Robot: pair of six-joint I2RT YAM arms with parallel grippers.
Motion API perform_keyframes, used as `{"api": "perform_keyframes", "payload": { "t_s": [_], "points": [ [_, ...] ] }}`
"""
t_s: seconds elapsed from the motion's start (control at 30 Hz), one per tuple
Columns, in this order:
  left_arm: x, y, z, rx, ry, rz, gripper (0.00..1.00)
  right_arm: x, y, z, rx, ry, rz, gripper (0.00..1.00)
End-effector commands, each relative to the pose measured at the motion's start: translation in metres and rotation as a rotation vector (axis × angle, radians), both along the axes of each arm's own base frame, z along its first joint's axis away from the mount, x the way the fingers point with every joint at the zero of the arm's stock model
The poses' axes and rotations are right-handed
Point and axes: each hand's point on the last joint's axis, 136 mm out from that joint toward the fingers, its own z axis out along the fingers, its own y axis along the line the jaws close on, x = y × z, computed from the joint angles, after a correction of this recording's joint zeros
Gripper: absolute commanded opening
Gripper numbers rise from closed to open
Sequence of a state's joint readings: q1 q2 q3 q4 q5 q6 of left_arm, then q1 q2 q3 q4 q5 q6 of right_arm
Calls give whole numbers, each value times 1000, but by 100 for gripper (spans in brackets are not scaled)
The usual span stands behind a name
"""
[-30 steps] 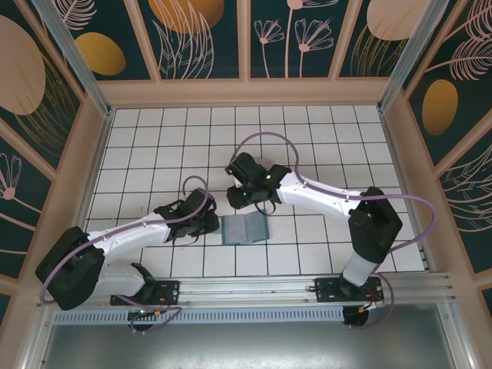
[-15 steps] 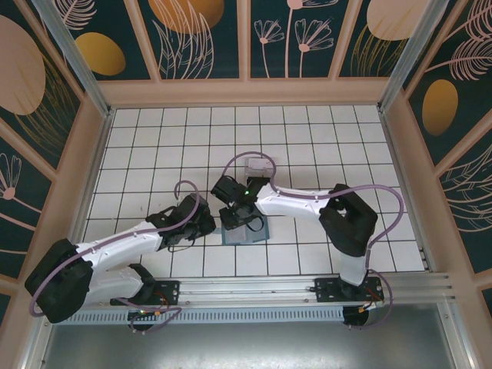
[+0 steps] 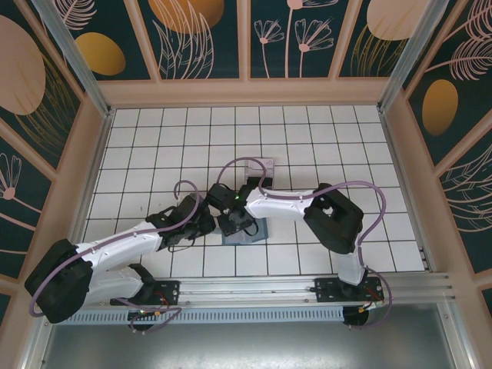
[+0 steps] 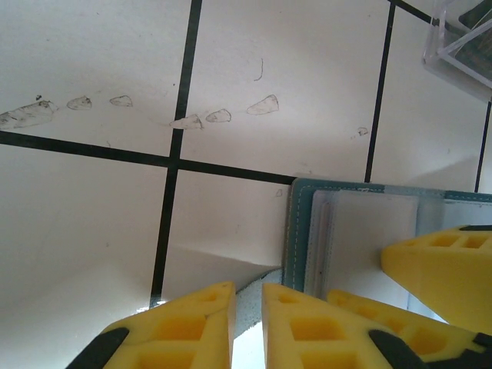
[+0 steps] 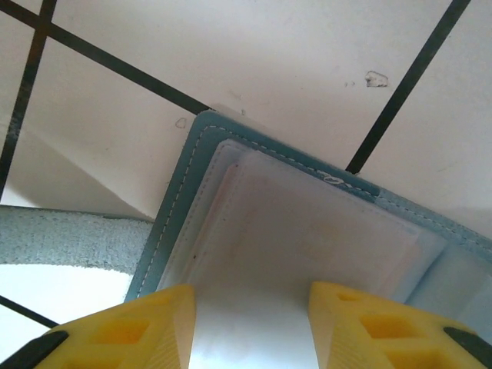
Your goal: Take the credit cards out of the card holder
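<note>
Right claw (image 5: 250, 296), from its own wrist camera: its yellow fingers stand apart, gripping nothing, low over the card holder (image 5: 181, 192). The holder is a teal-blue bifold with pale stitching, lying opened flat on the white tiled table (image 3: 154, 138). Straight below and just ahead of the gap between those fingers is a pale card (image 5: 307, 231), layered in the holder's clear pocket. I cannot make out a dark card anywhere in the holder. From above, the holder sits near the middle of the table's near half, its long axis running left to right, with the right arm folded back over it. Left claw (image 4: 247, 296) sits at the holder's left end, its fingers almost together. A strip of grey felt runs into the narrow gap between them, and I read that as this claw pinching the holder's edge to steady it. A finger (image 4: 442, 265) of the right claw shows just beside it, over the pocket. So the card lies directly under the right claw, which is the nearer one for the pull. I judge the next move needs those fingers to settle on the card's free end, though I cannot tell which side of the pocket is open. A clear plastic stand (image 3: 257, 167) waits just beyond the holder.
</note>
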State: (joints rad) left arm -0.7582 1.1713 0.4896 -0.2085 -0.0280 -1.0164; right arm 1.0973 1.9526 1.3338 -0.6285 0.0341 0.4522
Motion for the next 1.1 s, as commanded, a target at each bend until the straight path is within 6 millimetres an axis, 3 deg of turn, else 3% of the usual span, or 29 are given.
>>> {"api": "perform_keyframes", "payload": {
  "t_s": [0.0,0.2,0.43,0.53,0.87,1.07],
  "points": [
    [0,1,-3,-1,-2,10,18,-4,-12,-13,-90,7,-12,46],
    [0,1,-3,0,1,8,18,-1,-17,-13,-132,-23,-17,43],
    [0,-1,-2,0,1,1,18,0,-12,-5,-99,-30,-20,25],
    [1,-4,-1,-1,4,-15,18,1,-9,2,-68,-41,-28,22],
    [9,-38,34,-108,-23,-123,19,4,7,36,255,-2,-57,18],
    [9,-45,34,-125,-7,-139,19,5,-2,39,397,38,-92,16]
  ]
}}
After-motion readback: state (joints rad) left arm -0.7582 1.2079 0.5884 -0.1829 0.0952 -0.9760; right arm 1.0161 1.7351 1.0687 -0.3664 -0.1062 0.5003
